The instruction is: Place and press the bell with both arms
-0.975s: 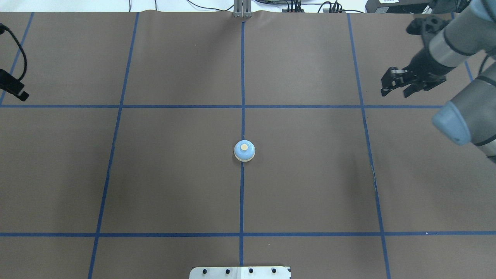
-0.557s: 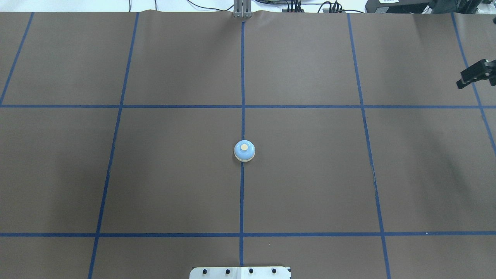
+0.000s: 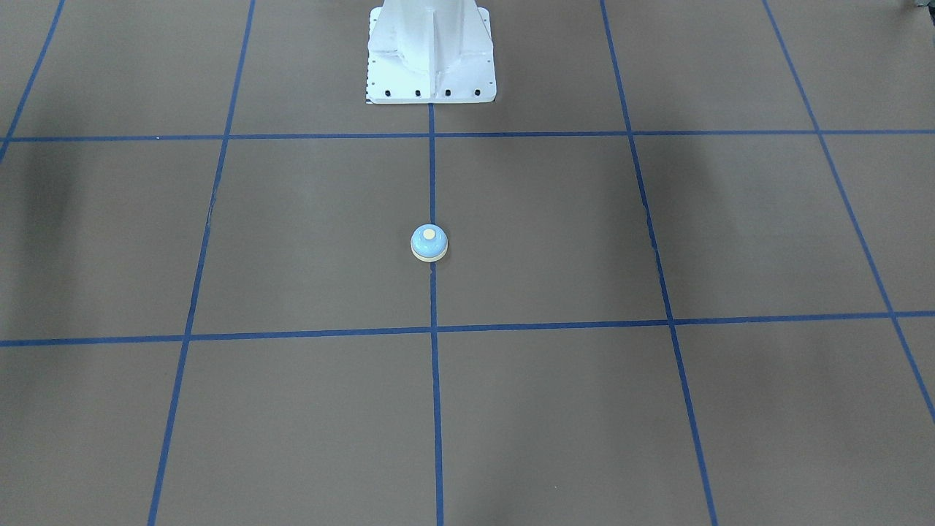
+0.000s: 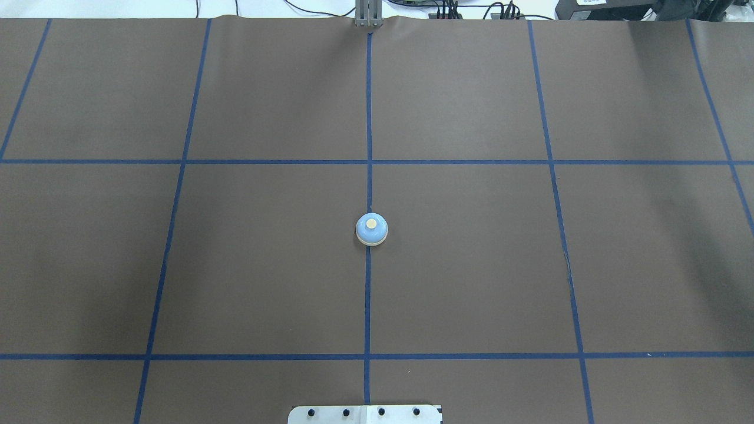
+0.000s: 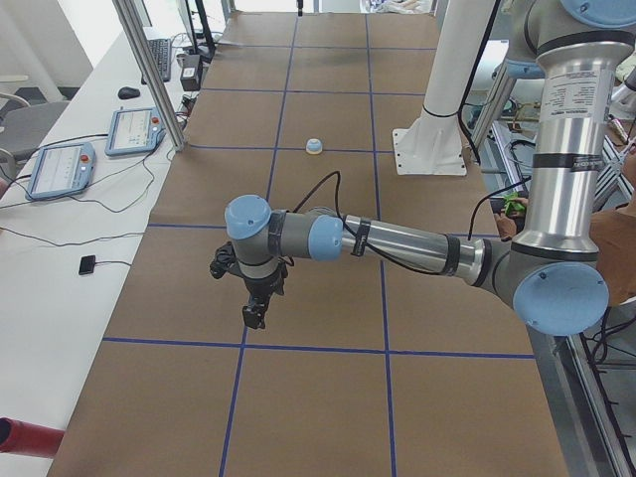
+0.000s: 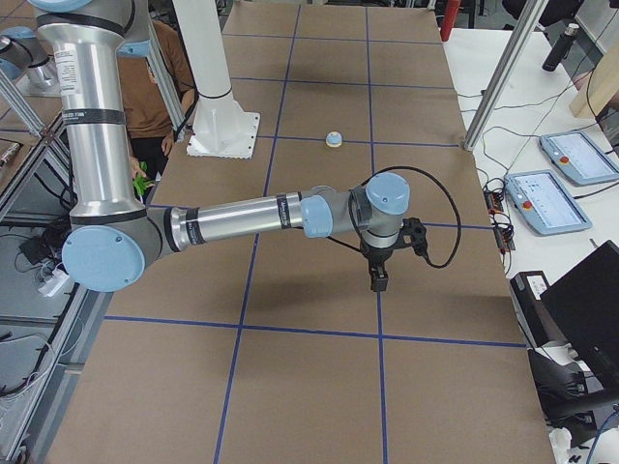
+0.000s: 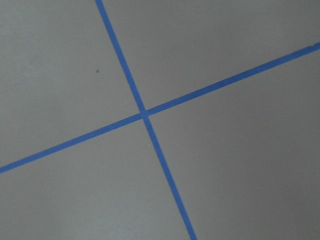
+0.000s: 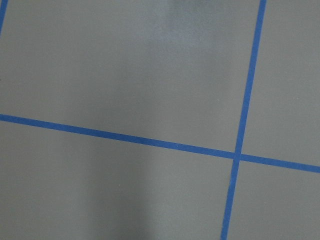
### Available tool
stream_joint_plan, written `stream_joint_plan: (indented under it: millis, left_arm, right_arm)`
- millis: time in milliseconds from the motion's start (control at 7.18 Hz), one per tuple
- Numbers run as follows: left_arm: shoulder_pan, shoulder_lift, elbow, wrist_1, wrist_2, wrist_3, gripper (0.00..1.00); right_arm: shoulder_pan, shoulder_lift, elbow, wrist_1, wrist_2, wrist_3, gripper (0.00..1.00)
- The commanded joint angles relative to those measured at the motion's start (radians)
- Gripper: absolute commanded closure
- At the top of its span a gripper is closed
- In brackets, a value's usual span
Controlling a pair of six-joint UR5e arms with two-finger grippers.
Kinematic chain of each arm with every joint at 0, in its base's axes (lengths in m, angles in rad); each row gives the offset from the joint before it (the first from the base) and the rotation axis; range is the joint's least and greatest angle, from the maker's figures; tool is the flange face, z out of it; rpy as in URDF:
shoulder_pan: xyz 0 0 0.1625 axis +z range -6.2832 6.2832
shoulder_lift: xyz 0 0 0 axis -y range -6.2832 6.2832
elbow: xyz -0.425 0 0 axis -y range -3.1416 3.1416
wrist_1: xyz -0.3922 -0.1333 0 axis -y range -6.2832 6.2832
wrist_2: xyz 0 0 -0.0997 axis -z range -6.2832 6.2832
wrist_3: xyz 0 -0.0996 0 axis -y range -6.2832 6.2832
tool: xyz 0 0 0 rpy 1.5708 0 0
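Observation:
The bell (image 4: 371, 229) is small, light blue, with a cream base ring and cream button. It stands upright on the centre blue tape line, also in the front view (image 3: 429, 243) and both side views (image 5: 314, 146) (image 6: 334, 139). My left gripper (image 5: 255, 316) shows only in the exterior left view, hanging over the mat far from the bell. My right gripper (image 6: 378, 282) shows in the exterior right view, and its tip at the top edge of the left view, also far from the bell. I cannot tell whether either is open or shut. Both wrist views show only brown mat and crossing blue tape.
The white pedestal base (image 3: 431, 51) stands behind the bell on the robot's side. Teach pendants (image 5: 139, 129) (image 6: 566, 155) and cables lie on the white side tables. Aluminium posts (image 5: 149, 70) stand at the mat's far edge. A person (image 6: 160, 77) sits behind the pedestal.
The right arm and gripper have drawn back out of the overhead view to the right. The left gripper at the left edge has also left that view. The bell has not moved.

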Motion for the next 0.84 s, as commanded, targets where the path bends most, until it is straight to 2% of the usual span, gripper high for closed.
stream_joint_plan:
  millis: [0, 697]
  left_arm:
    - [-0.015, 0.033, -0.002, 0.001, 0.004, -0.011, 0.01]
    - [-0.022, 0.041, -0.014, 0.001, 0.004, -0.041, 0.00]
  right_arm:
    - [0.033, -0.020, -0.008, 0.005, 0.017, -0.015, 0.00]
    - [0.033, -0.028, -0.007, 0.005, 0.007, -0.018, 0.00]
